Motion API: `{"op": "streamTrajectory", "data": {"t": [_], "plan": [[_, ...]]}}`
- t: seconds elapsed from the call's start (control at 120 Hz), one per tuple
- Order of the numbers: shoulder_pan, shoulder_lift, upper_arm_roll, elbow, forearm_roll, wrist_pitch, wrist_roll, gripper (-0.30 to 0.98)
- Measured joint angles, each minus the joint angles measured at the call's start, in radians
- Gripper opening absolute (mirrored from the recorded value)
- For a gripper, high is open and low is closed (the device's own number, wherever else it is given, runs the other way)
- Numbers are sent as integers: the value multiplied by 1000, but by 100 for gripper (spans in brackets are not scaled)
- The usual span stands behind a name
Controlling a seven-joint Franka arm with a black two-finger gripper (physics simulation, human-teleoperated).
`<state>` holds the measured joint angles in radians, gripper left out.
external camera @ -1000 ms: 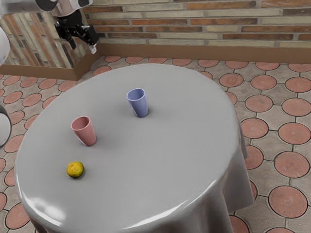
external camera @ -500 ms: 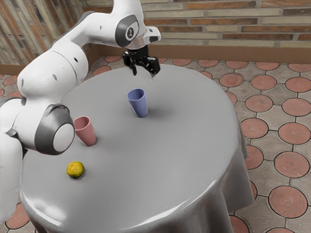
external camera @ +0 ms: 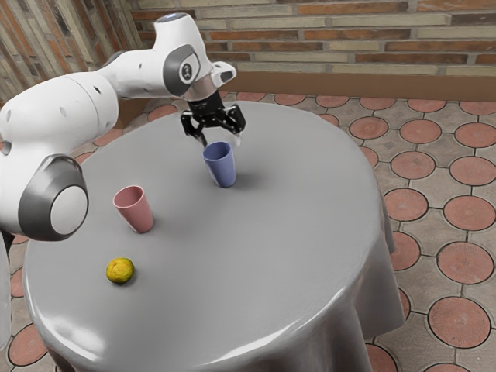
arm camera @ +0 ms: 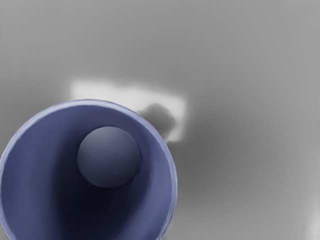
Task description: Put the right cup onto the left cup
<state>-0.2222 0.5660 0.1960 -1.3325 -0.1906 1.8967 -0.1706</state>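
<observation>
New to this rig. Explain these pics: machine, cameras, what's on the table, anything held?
The machine is a white robot arm ending in a black two-finger gripper. The exterior view comes from a camera at the arm's side. The wrist view comes from a camera on the arm's hand, here looking down into the blue cup.

On the gray-covered table stand that cup and a pink cup, with a yellow, fruit-like object near the pink one. Nothing looks held: the gripper is open by the blue cup's rim.
</observation>
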Motion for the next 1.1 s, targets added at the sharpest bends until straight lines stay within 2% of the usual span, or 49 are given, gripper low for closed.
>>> {"op": "streamTrajectory", "data": {"t": [0.3,0.55,0.667,0.808,1.1], "plan": [[-10,1,-3,-46,1,32,-82,66],[-14,17,-21,-40,26,41,-124,57],[-14,22,-21,-43,30,63,-140,62],[-14,25,-21,-38,33,78,-154,48],[-14,39,-21,-42,37,97,-174,43]]}}
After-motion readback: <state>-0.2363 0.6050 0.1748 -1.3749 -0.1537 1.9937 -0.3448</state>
